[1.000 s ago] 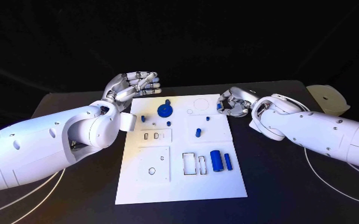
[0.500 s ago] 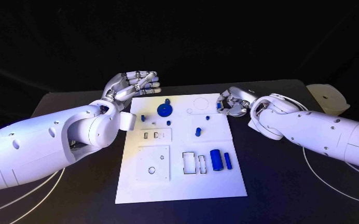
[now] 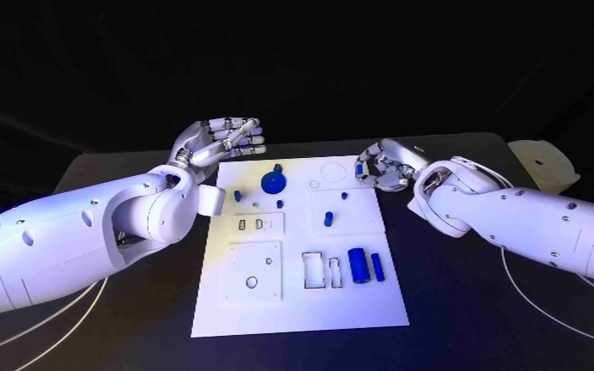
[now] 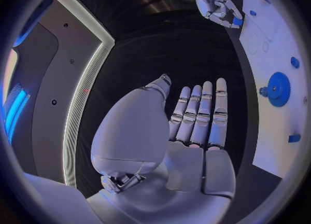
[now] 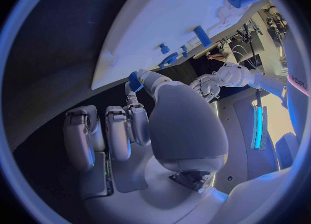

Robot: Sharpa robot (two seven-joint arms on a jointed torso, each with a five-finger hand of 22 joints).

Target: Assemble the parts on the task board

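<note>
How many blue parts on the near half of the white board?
2: a thick blue cylinder and a slimmer blue bar, side by side near its right edge. None seem hidden.

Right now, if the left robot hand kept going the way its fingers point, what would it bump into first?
Probably nothing on the table. The silver left robot hand is open and empty beside the white task board's far left corner, its fingers aimed across that far edge towards the silver right robot hand, which it might meet first; depth is unclear.

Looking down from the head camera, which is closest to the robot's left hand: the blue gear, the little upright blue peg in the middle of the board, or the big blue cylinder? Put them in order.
From the left hand:
1. Blue gear, at the board's far left part, nearest.
2. Upright blue peg, mid-board.
3. Big blue cylinder, nearer the robot on the right side, farthest.
</note>
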